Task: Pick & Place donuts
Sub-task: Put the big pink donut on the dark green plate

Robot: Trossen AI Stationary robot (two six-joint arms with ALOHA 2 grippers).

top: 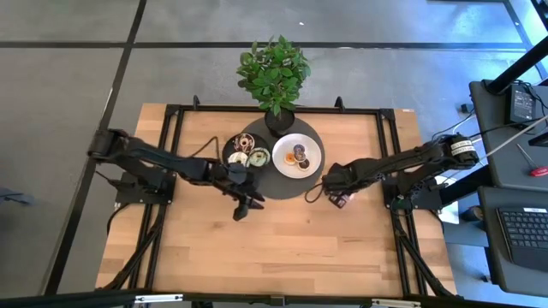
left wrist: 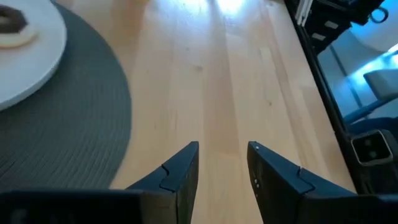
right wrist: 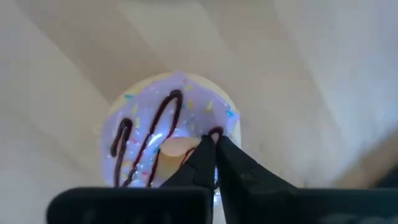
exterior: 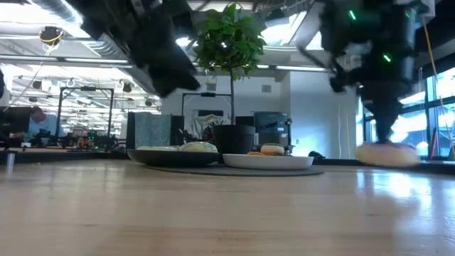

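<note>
No brand, label or writing can be read anywhere in these views. The right gripper [right wrist: 214, 146] is above the bench [top: 282, 248] at about 3 o'clock from the round dark mat [top: 282, 184], its fingers pinched on the rim of a lilac-frosted donut [right wrist: 171, 127] with dark chocolate drizzle and coloured sprinkles; one fingertip sits in the hole, the other outside the ring. This donut is held above the wood with its frosting up, and being a ring it shows no long axis. In the low view it hangs above the bench surface under the right arm. The left gripper [left wrist: 222, 158] hangs over bare wood at roughly 7 o'clock from the mat, released, with a clear gap between its fingers. On the mat, the black plate [top: 233, 145] at 10 o'clock carries several donuts [top: 248, 156], green and cream among them, and the white plate [top: 312, 154] at 1 o'clock carries three small ones, orange, purple and chocolate-topped. A potted plant [top: 274, 73] stands at 12 o'clock, on the far part of the mat.
</note>
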